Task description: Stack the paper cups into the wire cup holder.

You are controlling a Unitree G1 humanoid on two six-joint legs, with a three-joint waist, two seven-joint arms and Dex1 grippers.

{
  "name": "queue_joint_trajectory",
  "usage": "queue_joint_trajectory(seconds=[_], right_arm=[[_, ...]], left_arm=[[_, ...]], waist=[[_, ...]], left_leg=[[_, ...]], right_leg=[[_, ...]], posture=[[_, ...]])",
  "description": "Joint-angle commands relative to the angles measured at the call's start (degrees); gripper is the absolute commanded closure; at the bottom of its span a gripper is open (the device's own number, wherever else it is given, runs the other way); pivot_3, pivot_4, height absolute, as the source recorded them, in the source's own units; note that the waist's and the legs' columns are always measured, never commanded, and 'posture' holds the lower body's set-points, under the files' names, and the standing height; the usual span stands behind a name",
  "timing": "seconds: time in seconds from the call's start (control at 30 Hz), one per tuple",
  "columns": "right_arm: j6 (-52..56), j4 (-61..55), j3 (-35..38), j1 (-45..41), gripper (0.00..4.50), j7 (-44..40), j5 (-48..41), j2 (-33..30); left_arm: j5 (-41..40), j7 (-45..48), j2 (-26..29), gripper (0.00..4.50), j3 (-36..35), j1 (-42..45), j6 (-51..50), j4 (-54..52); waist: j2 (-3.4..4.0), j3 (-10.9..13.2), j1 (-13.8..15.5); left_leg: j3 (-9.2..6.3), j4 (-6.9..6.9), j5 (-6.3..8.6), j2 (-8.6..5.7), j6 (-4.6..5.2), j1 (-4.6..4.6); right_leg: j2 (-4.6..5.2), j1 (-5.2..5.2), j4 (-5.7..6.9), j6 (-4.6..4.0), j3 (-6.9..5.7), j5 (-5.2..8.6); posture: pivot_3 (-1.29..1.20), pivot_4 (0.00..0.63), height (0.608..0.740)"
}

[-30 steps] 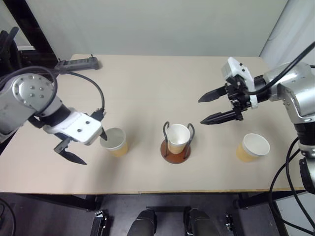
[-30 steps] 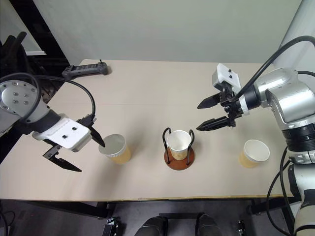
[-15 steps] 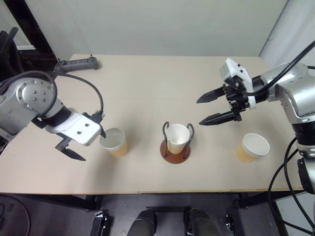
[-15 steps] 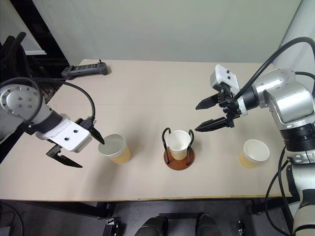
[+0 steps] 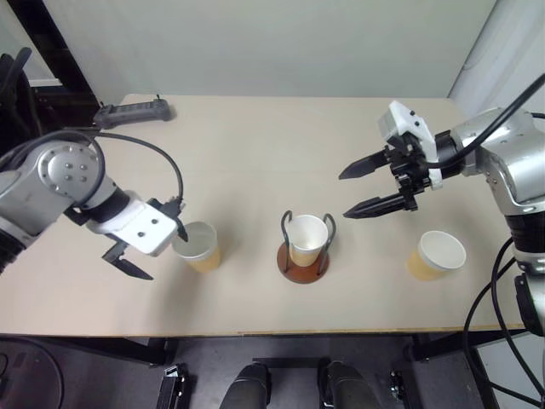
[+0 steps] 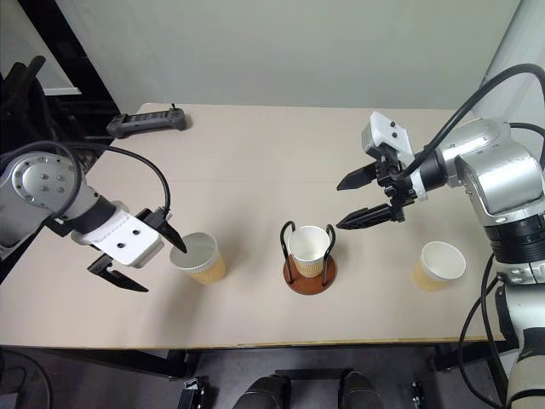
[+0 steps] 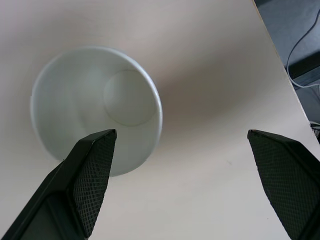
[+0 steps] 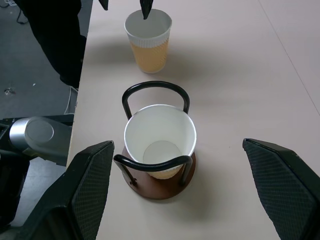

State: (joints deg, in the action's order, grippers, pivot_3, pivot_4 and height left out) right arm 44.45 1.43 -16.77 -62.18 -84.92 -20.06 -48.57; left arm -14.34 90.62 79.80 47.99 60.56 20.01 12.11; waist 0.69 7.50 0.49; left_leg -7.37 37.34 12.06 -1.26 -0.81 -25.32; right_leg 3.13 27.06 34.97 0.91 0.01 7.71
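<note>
Three tan-orange paper cups stand upright on the table. One cup (image 5: 307, 239) sits inside the wire cup holder (image 5: 304, 266) at the front centre. Another cup (image 5: 197, 247) stands to its left, and a third cup (image 5: 437, 255) stands alone to the right. My left gripper (image 5: 163, 255) is open and points steeply down just left of the left cup (image 7: 95, 107). One of its fingertips (image 7: 95, 165) is over the cup's rim and the other is over bare table. My right gripper (image 5: 345, 194) hangs open and empty above the table, right of and behind the holder (image 8: 150, 190).
A black power strip (image 5: 134, 111) lies at the table's back left corner. The table's front edge (image 5: 255, 332) runs close below the cups. Open tabletop (image 5: 255, 162) stretches behind the holder.
My left wrist has rolled slightly beside the left cup, bringing its outer finger a bit closer to the cup. The right arm and the cups have not moved.
</note>
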Motion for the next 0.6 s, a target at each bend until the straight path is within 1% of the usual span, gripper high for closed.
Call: queue_joint_trajectory(seconds=[0.03,0.13,0.23,0.3,0.5,0.6], right_arm=[[0.5,-2.1,1.7,-0.8,0.26,0.1,-0.7,-0.5],[0.6,-2.4,1.8,-0.8,0.26,0.2,-0.8,-0.5],[0.8,-2.6,1.9,-0.8,0.24,0.2,-0.9,-0.4],[0.9,-2.8,1.9,-0.8,0.24,0.2,-1.0,-0.4],[1.1,-3.1,1.9,-0.7,0.24,0.5,-1.2,-0.3],[1.2,-3.1,1.9,-0.8,0.24,0.7,-1.3,-0.2]], left_arm=[[0.3,1.9,0.0,0.0,-2.9,-0.3,1.3,0.5],[0.2,1.9,-0.9,0.0,-4.0,-1.5,0.8,0.0],[1.2,1.9,-2.2,0.6,-5.5,-2.6,0.6,-0.4],[2.3,1.9,-3.3,1.19,-6.8,-3.4,1.1,-0.6],[5.1,1.9,-5.5,3.46,-8.9,-4.7,2.1,-0.6],[6.1,1.9,-5.8,4.48,-8.7,-4.6,3.1,-0.2]], waist=[[0.0,0.0,0.0],[0.0,0.0,0.0],[0.0,0.0,0.0],[0.0,0.0,0.0],[0.0,0.0,0.0],[0.0,0.0,0.0]], left_leg=[[0.0,0.0,0.0,0.0,0.0,0.0],[0.0,0.0,0.0,0.0,0.0,0.01],[0.0,0.0,-0.02,-0.01,0.01,0.01],[0.01,0.0,-0.02,0.0,0.0,0.02],[0.03,0.0,-0.02,0.01,0.0,0.06],[0.03,0.0,-0.02,0.02,0.0,0.07]], right_leg=[[0.0,0.0,0.0,0.0,0.0,0.0],[0.0,0.0,0.01,0.0,0.0,0.0],[0.01,-0.01,0.03,-0.01,0.0,-0.01],[0.01,0.0,0.02,-0.04,0.0,-0.02],[0.01,-0.01,0.05,-0.05,-0.02,-0.03],[0.01,-0.01,0.06,-0.05,-0.01,-0.03]], posture=[[0.0,0.15,0.74],[0.0,0.15,0.74],[0.0,0.15,0.74],[0.0,0.15,0.74],[0.0,0.15,0.74],[0.0,0.15,0.74]])
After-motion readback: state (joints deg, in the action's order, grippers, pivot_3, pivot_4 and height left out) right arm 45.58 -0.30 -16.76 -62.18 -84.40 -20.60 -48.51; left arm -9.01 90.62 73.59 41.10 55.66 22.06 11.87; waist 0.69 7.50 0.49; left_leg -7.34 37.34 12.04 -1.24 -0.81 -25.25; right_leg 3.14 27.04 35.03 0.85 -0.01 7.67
